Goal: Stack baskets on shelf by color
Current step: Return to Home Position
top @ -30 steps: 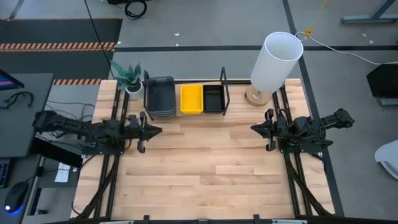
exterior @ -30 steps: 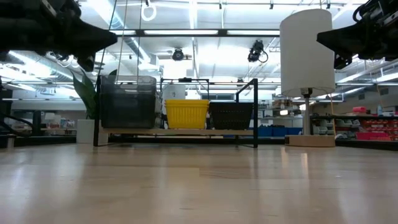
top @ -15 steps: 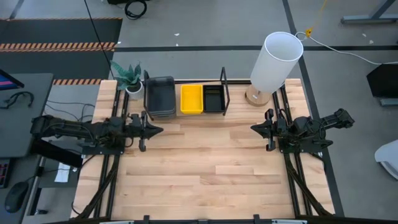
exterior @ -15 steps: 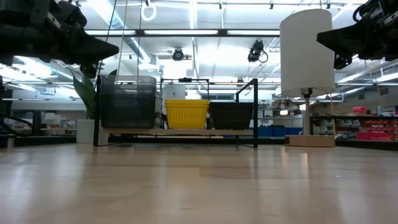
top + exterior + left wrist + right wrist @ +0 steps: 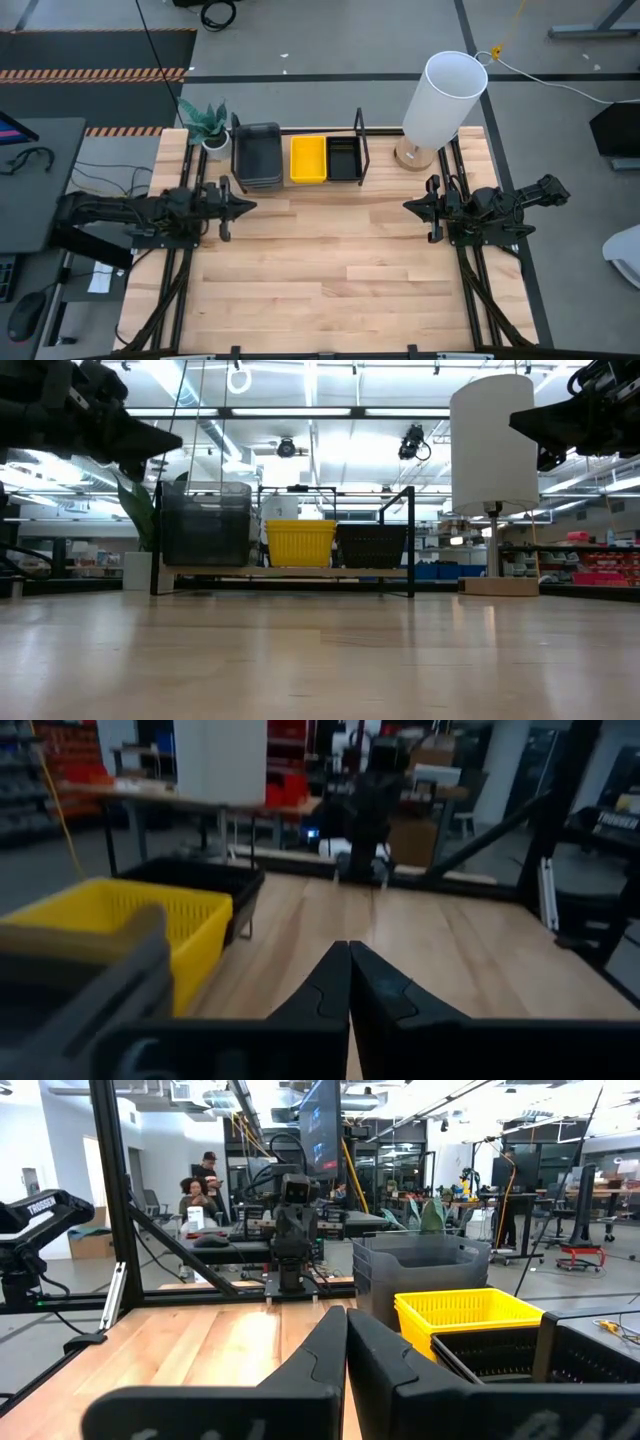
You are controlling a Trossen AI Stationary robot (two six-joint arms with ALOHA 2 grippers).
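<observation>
High view gives you the shelf (image 5: pixel 361 130) at the back edge of the wooden table (image 5: pixel 330 275), between a small potted plant (image 5: pixel 205 122) and a white cylinder lamp (image 5: pixel 445 95). On the shelf, side by side, you have the dark grey baskets (image 5: pixel 257 157) nearest the plant, the yellow baskets (image 5: pixel 308 160) in the middle and the black baskets (image 5: pixel 343 160) nearest the lamp. From the low view the grey ones stand tallest. You cannot tell how many are nested in each colour.

Your left gripper (image 5: pixel 250 207) hangs over the left part of the table, just in front of the grey baskets and clear of them, pointing across at the other arm. Its wrist view shows the two fingers pressed together to a point, holding nothing. Your right gripper (image 5: pixel 408 205) sits opposite, over the right part of the table in front of the lamp's base, well apart from the shelf. Its fingers are likewise closed tight on nothing. In the low view both grippers sit raised above the tabletop.
</observation>
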